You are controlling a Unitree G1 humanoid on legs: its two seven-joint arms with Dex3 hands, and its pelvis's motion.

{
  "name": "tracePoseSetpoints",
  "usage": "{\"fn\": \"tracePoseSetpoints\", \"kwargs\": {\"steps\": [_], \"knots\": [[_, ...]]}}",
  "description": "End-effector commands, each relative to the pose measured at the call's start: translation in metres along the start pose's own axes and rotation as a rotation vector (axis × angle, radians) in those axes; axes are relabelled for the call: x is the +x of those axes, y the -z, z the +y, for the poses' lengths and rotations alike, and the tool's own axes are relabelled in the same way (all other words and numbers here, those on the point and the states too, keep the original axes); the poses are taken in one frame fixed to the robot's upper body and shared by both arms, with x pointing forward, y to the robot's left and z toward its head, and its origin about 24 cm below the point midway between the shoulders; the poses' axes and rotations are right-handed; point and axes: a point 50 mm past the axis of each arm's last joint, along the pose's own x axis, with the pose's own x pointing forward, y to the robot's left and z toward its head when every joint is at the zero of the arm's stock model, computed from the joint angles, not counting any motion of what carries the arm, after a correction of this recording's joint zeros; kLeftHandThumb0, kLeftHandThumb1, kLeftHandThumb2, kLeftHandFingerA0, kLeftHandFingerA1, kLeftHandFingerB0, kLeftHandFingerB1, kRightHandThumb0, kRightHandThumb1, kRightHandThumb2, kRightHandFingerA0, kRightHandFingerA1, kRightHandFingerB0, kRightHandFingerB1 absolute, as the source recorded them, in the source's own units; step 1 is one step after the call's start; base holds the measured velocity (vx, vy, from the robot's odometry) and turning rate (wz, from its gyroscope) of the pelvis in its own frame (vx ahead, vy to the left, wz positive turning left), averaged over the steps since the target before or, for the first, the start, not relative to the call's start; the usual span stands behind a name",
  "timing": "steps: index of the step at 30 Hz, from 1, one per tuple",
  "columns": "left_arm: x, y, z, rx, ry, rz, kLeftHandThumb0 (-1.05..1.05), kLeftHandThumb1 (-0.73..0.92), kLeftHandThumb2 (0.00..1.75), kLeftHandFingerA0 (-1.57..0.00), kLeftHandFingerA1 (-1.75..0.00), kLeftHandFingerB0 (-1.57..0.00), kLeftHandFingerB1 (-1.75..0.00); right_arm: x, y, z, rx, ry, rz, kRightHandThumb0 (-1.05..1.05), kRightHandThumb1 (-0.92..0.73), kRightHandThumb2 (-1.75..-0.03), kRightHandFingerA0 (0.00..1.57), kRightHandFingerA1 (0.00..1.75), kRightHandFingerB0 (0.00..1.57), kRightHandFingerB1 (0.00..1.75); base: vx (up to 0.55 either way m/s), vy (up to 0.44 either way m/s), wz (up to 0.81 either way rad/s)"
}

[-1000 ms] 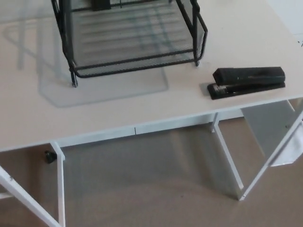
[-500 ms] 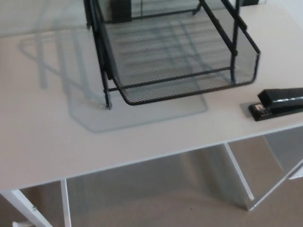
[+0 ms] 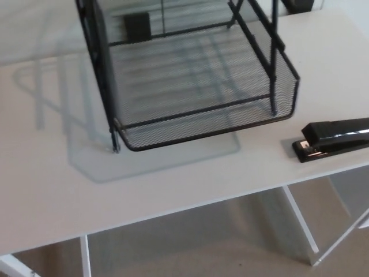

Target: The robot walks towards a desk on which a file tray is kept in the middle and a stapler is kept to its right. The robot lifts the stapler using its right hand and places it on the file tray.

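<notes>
Black stapler (image 3: pixel 337 138) on the pale worktop (image 3: pixel 46 173), right of the file tray (image 3: pixel 196 131).

Black plastic with a glint of metal at its left end, the one stapler lies flat near the worktop's near right edge. Its long axis runs left to right, the right end angled slightly farther away and cut off by the picture's edge. Its left end points toward the near right corner of the tray, close to it but apart. The one file tray, black wire mesh with upright posts, stands in the middle of the worktop with nothing in its visible basket. Neither robot hand shows here, so I cannot tell whether either is released, clenched or grasping anything. Brownish carpet (image 3: pixel 202 242) lies below.
</notes>
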Motion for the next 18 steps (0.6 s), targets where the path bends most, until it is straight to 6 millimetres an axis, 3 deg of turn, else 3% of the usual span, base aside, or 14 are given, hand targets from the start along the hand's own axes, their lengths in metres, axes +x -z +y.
{"fn": "tracePoseSetpoints", "kwargs": {"steps": [1, 2, 3, 4, 5, 6, 7, 14, 18], "knots": [[0.000, 0.002, 0.002, 0.012, -0.012, -0.032, -0.52, 0.85, 0.65, -0.27, -0.43, -0.23, -0.34, -0.001, -0.002, -0.008, 0.002, -0.011, -0.017, -0.80, -0.64, -1.01, 0.02, 0.18, 0.07, 0.24, 0.03, -0.005, -0.12], [0.000, 0.002, 0.001, 0.001, -0.010, -0.033, -0.51, 0.84, 0.65, -0.28, -0.42, -0.23, -0.33, 0.000, -0.002, -0.009, -0.034, -0.001, -0.006, -0.84, -0.67, -1.03, 0.00, 0.15, 0.06, 0.24, 0.03, 0.037, -0.11], [-0.001, 0.002, 0.002, -0.011, -0.008, -0.033, -0.51, 0.84, 0.65, -0.26, -0.42, -0.22, -0.33, 0.000, -0.003, -0.008, 0.040, -0.007, -0.010, -0.84, -0.64, -0.97, 0.00, 0.11, 0.09, 0.24, 0.04, 0.058, -0.13], [-0.002, 0.002, 0.001, -0.011, -0.002, -0.037, -0.27, 0.61, 1.11, -0.11, -0.53, -0.09, -0.51, -0.001, -0.003, -0.008, 0.060, -0.008, -0.025, -0.82, -0.64, -0.99, 0.00, 0.15, 0.09, 0.25, 0.02, 0.093, -0.05], [-0.003, 0.001, 0.001, 0.009, 0.006, -0.049, -0.27, 0.63, 1.12, -0.10, -0.53, -0.08, -0.51, -0.001, -0.003, -0.008, 0.043, 0.002, -0.039, -0.79, -0.62, -1.00, 0.02, 0.20, 0.06, 0.28, 0.02, 0.118, -0.04], [-0.003, 0.002, 0.001, 0.008, 0.007, -0.051, -0.27, 0.63, 1.12, -0.10, -0.53, -0.08, -0.51, -0.001, -0.005, -0.009, 0.041, 0.004, -0.043, -0.79, -0.62, -1.00, 0.02, 0.20, 0.06, 0.28, 0.02, 0.156, -0.09], [-0.003, 0.002, 0.001, -0.008, -0.001, -0.049, -0.50, 0.84, 0.65, -0.24, -0.42, -0.20, -0.33, 0.000, -0.005, -0.009, 0.028, 0.010, -0.029, -0.75, -0.61, -1.01, 0.02, 0.23, 0.05, 0.31, -0.08, 0.253, 0.33], [-0.004, 0.003, -0.001, 0.007, 0.001, -0.045, -0.52, 0.85, 0.65, -0.26, -0.41, -0.23, -0.34, 0.000, -0.007, -0.013, -0.028, 0.020, -0.033, -0.88, -0.68, -1.03, 0.01, 0.12, 0.10, 0.22, 0.02, 0.105, 0.02], [-0.003, 0.006, -0.003, 0.003, 0.009, -0.049, -0.51, 0.86, 0.65, -0.24, -0.41, -0.20, -0.33, 0.000, -0.011, -0.019, -0.048, -0.005, -0.058, -0.80, -0.67, -1.06, 0.01, 0.20, 0.02, 0.19, 0.04, -0.042, 0.05]]}}
